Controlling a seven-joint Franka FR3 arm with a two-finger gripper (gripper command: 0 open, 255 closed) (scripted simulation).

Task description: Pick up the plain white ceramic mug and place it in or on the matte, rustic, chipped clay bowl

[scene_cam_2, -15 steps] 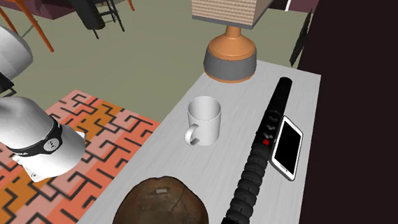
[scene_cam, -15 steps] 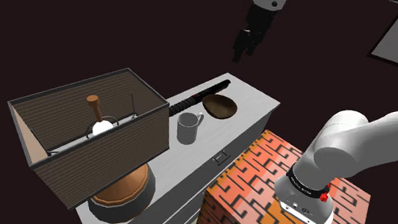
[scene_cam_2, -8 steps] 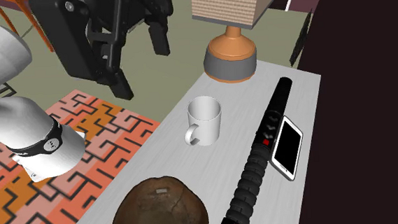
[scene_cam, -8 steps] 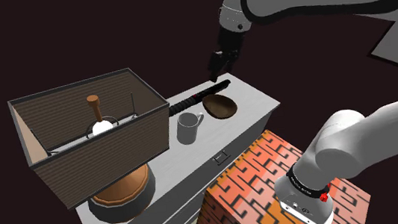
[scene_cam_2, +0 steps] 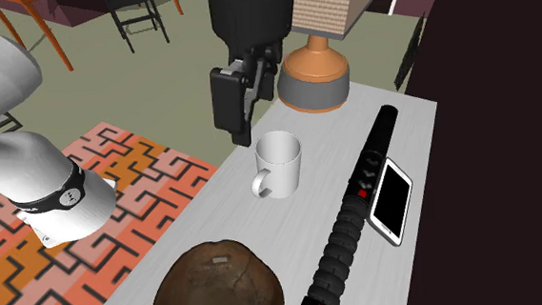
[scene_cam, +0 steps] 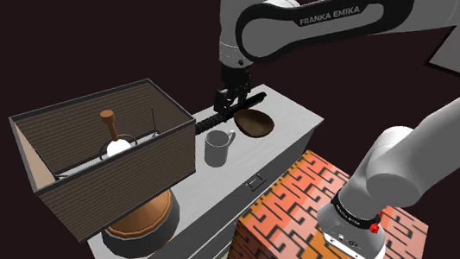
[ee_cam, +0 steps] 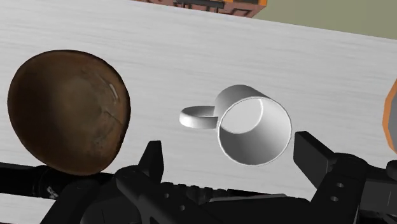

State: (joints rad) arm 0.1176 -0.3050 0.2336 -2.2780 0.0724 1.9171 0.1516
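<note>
Above mug (ee_cam: 253, 130), gripper (ee_cam: 229, 145) hovers

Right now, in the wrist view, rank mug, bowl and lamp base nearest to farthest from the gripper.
1. White mug: straight ahead of the gripper.
2. Brown bowl: on the mug's handle side.
3. Lamp base: opposite side, farthest.

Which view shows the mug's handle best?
The wrist view: it looks down into the white mug, its whole handle loop pointing toward the brown bowl. The second exterior view shows the mug side-on, handle visible; the shoulder view shows it from afar.
</note>
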